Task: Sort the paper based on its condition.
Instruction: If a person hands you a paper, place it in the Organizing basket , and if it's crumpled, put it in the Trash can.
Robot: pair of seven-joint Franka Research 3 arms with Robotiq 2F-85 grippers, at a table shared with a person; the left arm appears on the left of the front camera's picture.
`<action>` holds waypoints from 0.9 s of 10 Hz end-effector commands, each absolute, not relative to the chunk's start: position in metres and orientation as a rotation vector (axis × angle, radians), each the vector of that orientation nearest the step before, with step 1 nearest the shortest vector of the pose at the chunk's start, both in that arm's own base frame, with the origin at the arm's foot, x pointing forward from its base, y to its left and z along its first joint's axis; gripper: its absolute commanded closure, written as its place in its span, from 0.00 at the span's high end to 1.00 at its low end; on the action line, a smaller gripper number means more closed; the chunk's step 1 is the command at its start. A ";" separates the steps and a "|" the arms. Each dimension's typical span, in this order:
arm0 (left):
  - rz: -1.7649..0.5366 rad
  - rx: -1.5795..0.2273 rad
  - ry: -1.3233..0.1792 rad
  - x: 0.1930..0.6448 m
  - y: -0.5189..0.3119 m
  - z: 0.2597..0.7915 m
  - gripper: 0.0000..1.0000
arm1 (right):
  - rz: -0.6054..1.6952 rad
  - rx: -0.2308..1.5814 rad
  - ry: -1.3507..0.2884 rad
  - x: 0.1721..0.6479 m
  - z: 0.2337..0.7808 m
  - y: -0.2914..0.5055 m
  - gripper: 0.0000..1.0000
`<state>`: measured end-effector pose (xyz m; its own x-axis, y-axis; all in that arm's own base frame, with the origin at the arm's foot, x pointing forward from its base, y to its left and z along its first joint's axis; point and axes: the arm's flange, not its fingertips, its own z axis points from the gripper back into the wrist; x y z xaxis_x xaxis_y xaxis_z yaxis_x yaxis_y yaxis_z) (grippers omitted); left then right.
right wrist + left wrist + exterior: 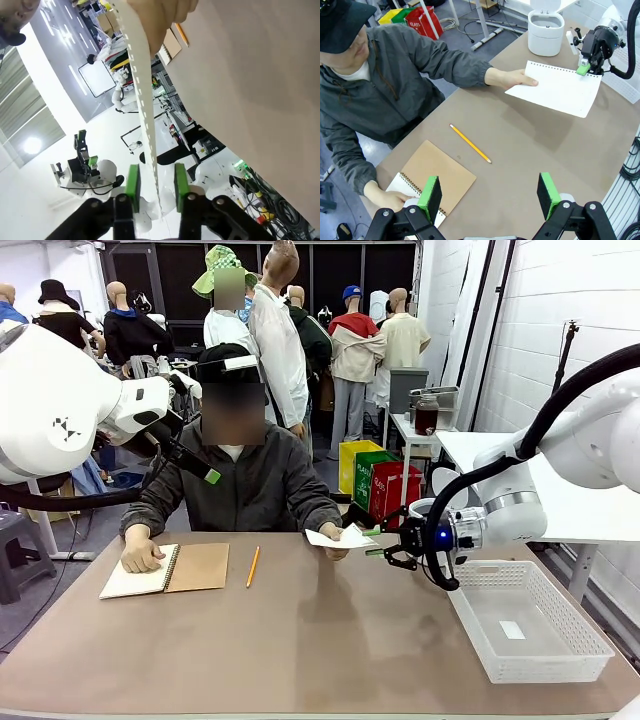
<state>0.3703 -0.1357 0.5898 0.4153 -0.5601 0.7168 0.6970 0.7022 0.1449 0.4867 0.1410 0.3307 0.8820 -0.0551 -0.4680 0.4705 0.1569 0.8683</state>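
A person across the table holds out a white sheet of paper (340, 537) in one hand (512, 78), above the tabletop. The paper (557, 90) has punched holes along one edge. My right gripper (373, 542) straddles its far corner (583, 68). In the right wrist view the sheet's edge (142, 100) runs between the green pads (132, 187), with a small gap on either side, so the jaws are narrow but open. My left gripper (490, 192) hangs high over the left of the table (200, 462), wide open and empty.
A spiral notebook with a brown cover (195, 567) lies open under the person's other hand. A yellow pencil (253, 566) lies beside it. A white mesh basket (470, 615) stands at the right front. A white round bin (546, 32) stands behind the right gripper.
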 end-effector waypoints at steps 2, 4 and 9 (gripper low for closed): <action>-0.780 -0.188 -0.821 0.370 -0.135 0.590 1.00 | -0.376 1.346 0.343 0.493 0.329 0.147 0.00; -0.780 -0.188 -0.821 0.370 -0.135 0.590 1.00 | -0.368 1.326 0.320 0.493 0.330 0.145 0.00; -0.780 -0.188 -0.821 0.370 -0.135 0.590 1.00 | -0.160 1.128 0.118 0.489 0.405 0.124 0.00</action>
<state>0.3703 -0.1357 0.5898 0.4154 -0.5600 0.7168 0.6970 0.7023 0.1448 0.4957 0.1303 0.3811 0.9601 -0.0676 -0.2714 0.2773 0.3556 0.8925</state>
